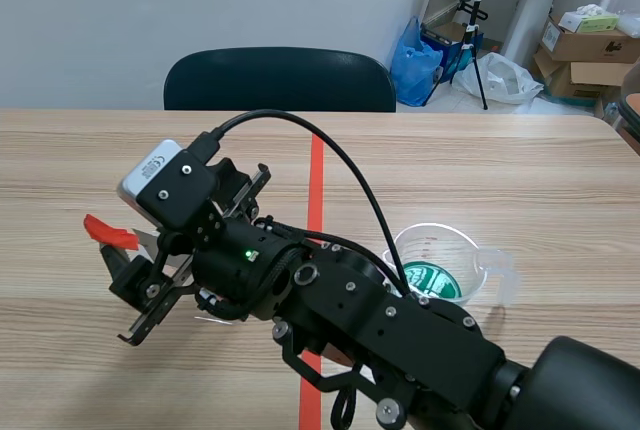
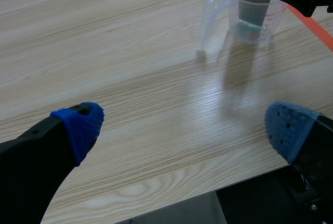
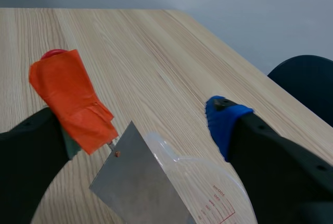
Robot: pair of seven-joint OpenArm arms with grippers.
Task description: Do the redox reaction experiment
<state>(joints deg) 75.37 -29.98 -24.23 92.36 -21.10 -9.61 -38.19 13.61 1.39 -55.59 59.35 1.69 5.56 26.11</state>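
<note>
Measuring cup (image 1: 452,246) partly hidden behind right arm (image 1: 400,330), its print unreadable

light: bright, even, indoor
shadows: soft faint streaks from measuring cup (image 2: 253,21) onto table (image 2: 130,67)
glare: pale sheen on wood beside cup, left wrist view

Left tool (image 2: 182,127): gaping, right tool (image 3: 138,122): part open

The scene camera is facing twelve o'clock across the table (image 1: 520,165); wrist cameras are peering down close, the left sharing the jug (image 1: 447,258).
</note>
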